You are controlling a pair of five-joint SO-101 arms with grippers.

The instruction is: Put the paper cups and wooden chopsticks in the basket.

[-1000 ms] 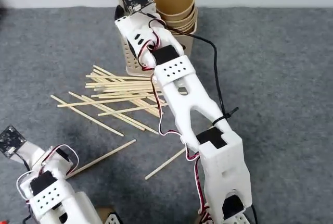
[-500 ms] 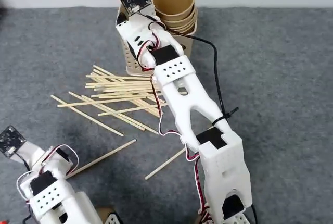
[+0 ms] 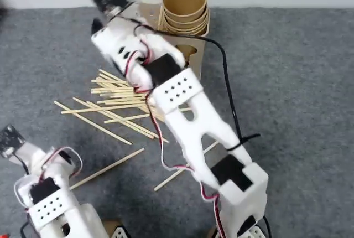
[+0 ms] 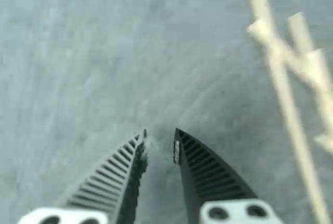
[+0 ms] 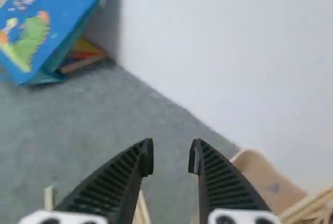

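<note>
Grey carpet (image 3: 298, 83) covers the table, and the right arm (image 3: 193, 122) stretches across it to the basket (image 3: 197, 61) at the far edge, where the paper cups (image 3: 185, 5) sit stacked inside. Loose wooden chopsticks (image 3: 119, 102) lie heaped beside that arm, long axes mostly side to side, on the robot's side of the right gripper (image 5: 170, 156), which is slightly parted and empty. The left gripper (image 4: 159, 136), likewise parted and empty, hangs over bare carpet at the heap's edge, so the right arm looks nearer

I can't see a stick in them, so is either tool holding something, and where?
No. The left tool and the right tool are both open and empty.
</note>
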